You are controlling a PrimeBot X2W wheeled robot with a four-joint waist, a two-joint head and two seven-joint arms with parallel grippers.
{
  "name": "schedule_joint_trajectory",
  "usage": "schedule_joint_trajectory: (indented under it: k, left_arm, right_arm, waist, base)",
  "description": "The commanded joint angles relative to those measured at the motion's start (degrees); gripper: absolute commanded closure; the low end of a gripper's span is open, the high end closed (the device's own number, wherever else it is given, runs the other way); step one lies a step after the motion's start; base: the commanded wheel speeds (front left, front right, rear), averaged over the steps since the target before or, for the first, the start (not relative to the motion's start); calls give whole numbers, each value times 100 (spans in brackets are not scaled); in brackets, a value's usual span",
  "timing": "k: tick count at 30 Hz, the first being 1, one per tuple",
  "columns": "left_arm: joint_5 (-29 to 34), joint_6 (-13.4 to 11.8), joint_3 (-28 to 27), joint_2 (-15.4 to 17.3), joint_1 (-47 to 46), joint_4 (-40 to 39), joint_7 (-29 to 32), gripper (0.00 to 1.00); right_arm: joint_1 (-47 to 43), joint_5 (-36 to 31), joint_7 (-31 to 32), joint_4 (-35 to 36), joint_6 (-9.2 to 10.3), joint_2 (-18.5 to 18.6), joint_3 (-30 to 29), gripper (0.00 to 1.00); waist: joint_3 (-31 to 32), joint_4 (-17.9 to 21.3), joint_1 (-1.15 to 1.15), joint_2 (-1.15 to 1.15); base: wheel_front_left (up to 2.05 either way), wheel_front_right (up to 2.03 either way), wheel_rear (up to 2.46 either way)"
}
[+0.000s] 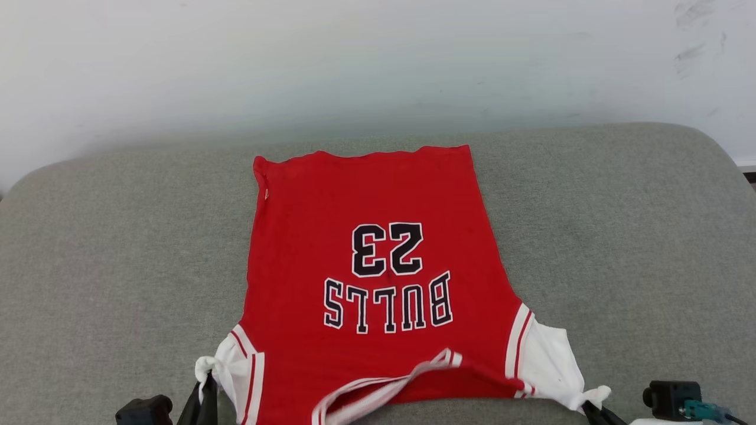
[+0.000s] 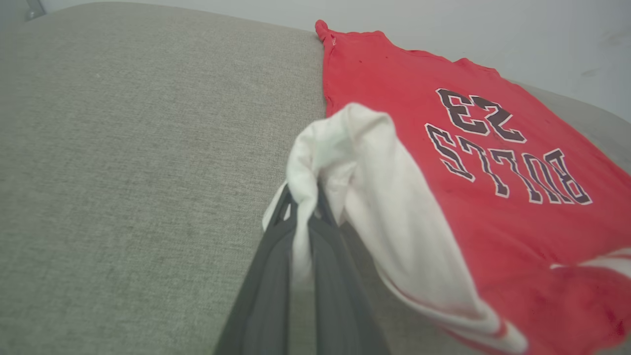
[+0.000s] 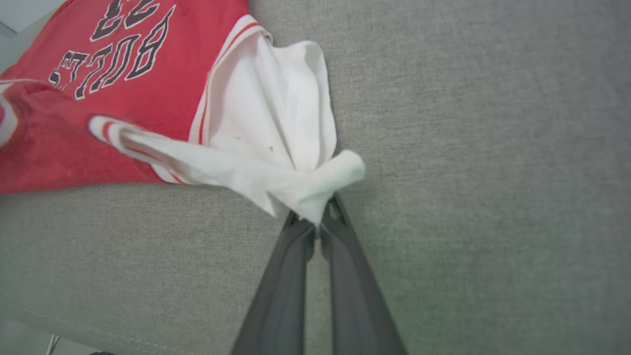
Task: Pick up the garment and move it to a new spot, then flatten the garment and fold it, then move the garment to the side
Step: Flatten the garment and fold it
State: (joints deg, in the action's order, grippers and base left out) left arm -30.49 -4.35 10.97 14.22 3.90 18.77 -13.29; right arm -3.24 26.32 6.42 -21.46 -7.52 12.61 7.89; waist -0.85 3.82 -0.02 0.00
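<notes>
Garment [image 1: 378, 248] lies flat on a grey cushion [image 1: 620, 236], hem toward 12 o'clock and collar [image 1: 384, 389] toward 6 o'clock, so its black, white-edged "23" and "BULLS" read upside down in the head view. At 7 o'clock the left gripper [image 1: 204, 386] has its fingers pressed together on the bunched tip of the white left-hand sleeve [image 1: 236, 363]. At 5 o'clock the right gripper [image 1: 592, 407] pinches the right-hand sleeve [image 1: 549, 360] the same way. A small tag [image 1: 266, 193] at the hem's 11 o'clock corner is too small to read, and the picture's lower edge cuts off the collar.
</notes>
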Motion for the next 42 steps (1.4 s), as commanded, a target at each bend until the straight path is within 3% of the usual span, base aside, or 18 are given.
schedule_joint_trajectory:
  k: [1, 8, 14, 18, 26, 33, 42]
  left_arm:
    - [28, -38, 9, 0, 55, -53, -13, 100]
    - [189, -125, 91, 19, 89, -407, -73, 100]
    - [339, -221, 193, 23, -100, -757, -54, 100]
    - [447, -281, 309, -7, -324, -1032, 72, 100]
    - [626, -251, 481, -97, -1002, -1473, 87, 100]
    - [725, -70, 703, -222, -1620, -1528, 36, 100]
    - [828, 195, 987, -329, -2200, -1612, -17, 100]
  right_arm:
    - [-112, -47, 36, 114, 6, -28, -104, 0]
    - [-384, -347, 111, 1237, 4, -357, -682, 0]
    - [373, -469, 344, 1547, 4, -342, -1118, 0]
    - [1301, -313, 531, 1081, 4, -109, -1168, 0]
    - [3670, -142, 1341, -536, 4, 243, -1331, 0]
    - [5403, -565, 2525, -1772, 4, 378, -1589, 0]
    - [6892, -1208, 3410, -2516, 4, 363, -1748, 0]
  waist:
    - [6, -1, 2, 0]
    - [20, -78, 2, 0]
    - [-140, -195, 2, 0]
    - [-473, -412, 2, 0]
    - [-1585, -873, 2, 0]
    - [-2266, -1355, 2, 0]
    - [-2978, -1836, 2, 0]
  base:
    - [0, 0, 0]
    - [0, 0, 0]
    - [0, 0, 0]
    - [0, 0, 0]
    - [0, 0, 0]
    - [0, 0, 0]
    - [0, 0, 0]
